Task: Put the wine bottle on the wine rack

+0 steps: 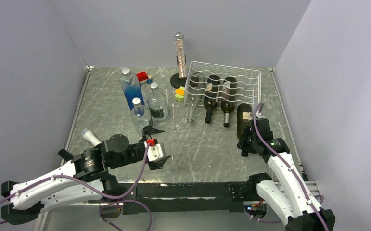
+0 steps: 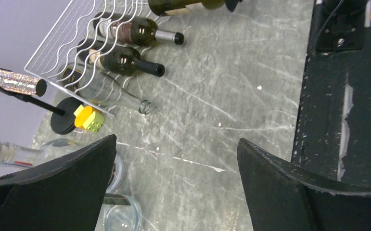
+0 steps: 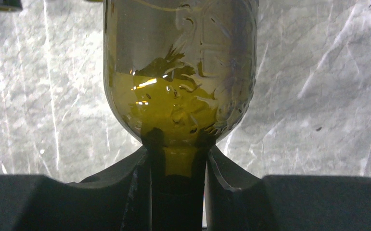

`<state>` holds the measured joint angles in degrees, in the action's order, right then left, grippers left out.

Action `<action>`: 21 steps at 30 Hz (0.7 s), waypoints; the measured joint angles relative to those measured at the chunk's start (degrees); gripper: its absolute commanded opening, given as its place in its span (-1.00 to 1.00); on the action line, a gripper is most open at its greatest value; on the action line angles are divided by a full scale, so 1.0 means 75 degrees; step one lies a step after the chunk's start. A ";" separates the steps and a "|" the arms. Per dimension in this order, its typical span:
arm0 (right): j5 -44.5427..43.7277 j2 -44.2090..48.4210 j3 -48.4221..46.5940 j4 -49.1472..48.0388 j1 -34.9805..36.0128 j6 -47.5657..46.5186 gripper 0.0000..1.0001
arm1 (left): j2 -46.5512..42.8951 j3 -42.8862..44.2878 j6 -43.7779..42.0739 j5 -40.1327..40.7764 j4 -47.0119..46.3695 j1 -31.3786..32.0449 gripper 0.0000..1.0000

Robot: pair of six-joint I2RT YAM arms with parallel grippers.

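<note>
Dark green wine bottle (image 1: 244, 119), clamped at the neck between the fingers of the right gripper (image 1: 247, 144), near the right edge of the worktop (image 1: 207, 149). Base toward the wine rack (image 1: 224, 77), just beside its near right corner. Rack toward the far right corner, already cradling two dark bottles (image 1: 211, 96) and a clear bottle (image 1: 191, 103), necks jutting toward the near edge. Left gripper (image 1: 161, 147) toward the near left, fingers spread wide, gripping nothing, close to a cluster of water bottles (image 1: 140, 113).
</note>
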<state>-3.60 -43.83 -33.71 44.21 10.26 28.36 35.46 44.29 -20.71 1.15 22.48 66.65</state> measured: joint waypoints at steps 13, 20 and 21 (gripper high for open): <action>-0.0565 -0.0079 0.1215 -0.2174 -0.0015 0.0047 -1.00 | 0.0493 0.0012 0.0909 -0.0941 -0.0108 0.0000 0.99; -0.0743 -0.0857 0.1215 -0.3080 -0.0047 -0.0353 -1.00 | 0.0458 0.0012 0.1099 -0.0918 -0.0119 0.0000 0.99; -0.0755 -0.0965 0.1215 -0.3229 -0.0067 -0.0463 -1.00 | 0.0431 0.0012 0.1102 -0.0918 -0.0122 0.0000 0.99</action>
<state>-9.26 -51.07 -24.60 19.99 9.76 24.88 38.70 44.38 -12.45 -5.74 21.56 66.65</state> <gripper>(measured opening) 0.386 0.994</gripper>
